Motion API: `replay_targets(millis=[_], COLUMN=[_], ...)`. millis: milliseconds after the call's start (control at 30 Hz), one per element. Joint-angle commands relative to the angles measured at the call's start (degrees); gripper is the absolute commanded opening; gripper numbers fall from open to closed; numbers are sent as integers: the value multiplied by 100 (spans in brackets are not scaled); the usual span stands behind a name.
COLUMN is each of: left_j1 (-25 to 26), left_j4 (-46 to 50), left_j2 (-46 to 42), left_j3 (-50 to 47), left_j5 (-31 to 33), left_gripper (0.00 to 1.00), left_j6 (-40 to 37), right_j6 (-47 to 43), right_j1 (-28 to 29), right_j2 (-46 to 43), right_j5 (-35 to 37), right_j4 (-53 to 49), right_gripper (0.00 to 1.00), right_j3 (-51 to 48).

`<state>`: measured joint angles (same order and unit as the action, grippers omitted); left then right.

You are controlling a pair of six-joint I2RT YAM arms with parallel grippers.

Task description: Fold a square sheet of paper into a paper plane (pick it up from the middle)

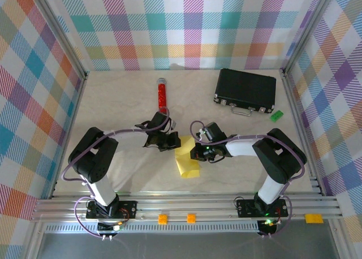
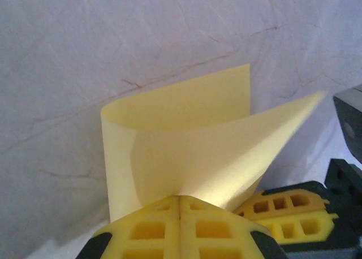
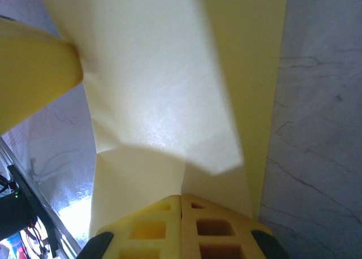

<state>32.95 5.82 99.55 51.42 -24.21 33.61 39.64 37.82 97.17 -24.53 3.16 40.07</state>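
Pinching the sheet [image 1: 187, 163] from both sides: left gripper [image 1: 171, 143] at its upper left end, right gripper [image 1: 196, 152] at its right edge, both low over the table [image 1: 113, 100], near front-centre.

Left wrist view: left fingers [image 2: 147, 231] closed tight with the seam shut. One flap of yellow paper comes out right at the tips and curls up and to the right. A second layer stands behind it with a rounded fold on the left. The right gripper's yellow fingers show at the lower right of that view, just beside the sheet.

Right wrist view: right fingers [image 3: 215, 225] also closed with no gap, paper running straight down into the tips, so held. The sheet there is raised and bent, with a crease line across it and bright glare in the middle. A blurred yellow shape at the upper left touches the paper; cannot tell what it is.

Top view: the sheet looks like a narrow folded strip, long axis roughly front to back. Its lower end lies on the table and its upper end sits between the two grippers. Red cylinder [image 1: 162, 95] lies behind the left gripper, apart from it. Black case [image 1: 246, 89] sits at the back right, green block [image 1: 276, 116] just beside its right front corner. Three orange tags [image 1: 191, 218] sit on the front rail [image 1: 68, 208].
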Motion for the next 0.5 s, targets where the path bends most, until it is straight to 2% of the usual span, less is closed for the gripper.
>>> replay_targets(millis=[0, 267, 467], left_j1=[-169, -448, -543], left_j4=[-52, 127, 543], left_j2=[311, 533, 631], left_j3=[46, 34, 474], left_j5=[-112, 187, 509], left_gripper=[0, 0, 0], left_j6=[-57, 181, 190], right_j6=[9, 3, -18], right_j1=[-24, -29, -29], right_j2=[190, 200, 225], right_j5=[559, 555, 532], right_j4=[-860, -860, -830], right_gripper=[0, 0, 0], right_j3=[-319, -379, -379])
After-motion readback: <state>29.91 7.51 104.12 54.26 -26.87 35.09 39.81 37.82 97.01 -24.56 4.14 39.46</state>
